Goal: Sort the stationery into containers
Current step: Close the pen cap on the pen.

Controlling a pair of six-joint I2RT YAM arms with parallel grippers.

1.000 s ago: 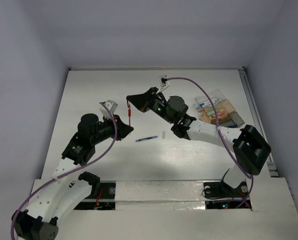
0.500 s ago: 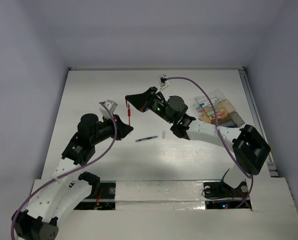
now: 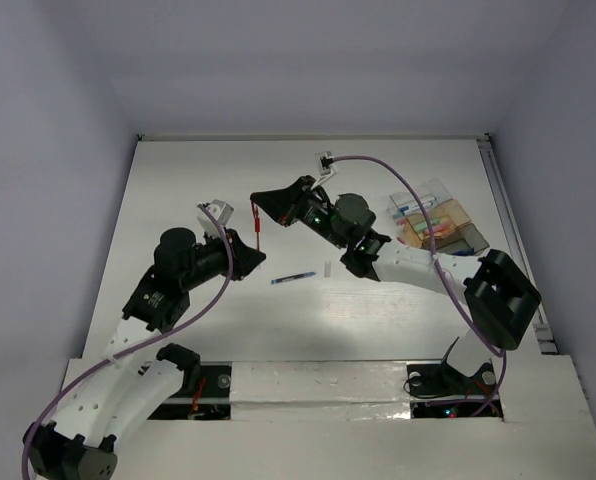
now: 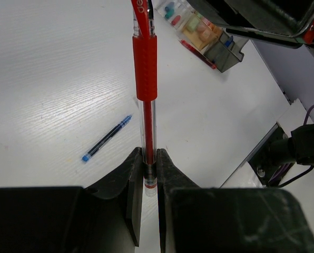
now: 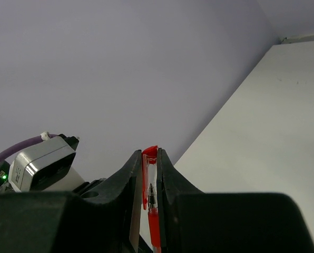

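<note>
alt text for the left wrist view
The left gripper pinches the end of a red pen that points away over a white table. A blue pen lies on the table beside it, and a cluster of small boxes sits at the upper right.

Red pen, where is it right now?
Top view, left of centre: the red pen spans between the left gripper and right gripper, each clamped on one end, near the blue pen.
</note>
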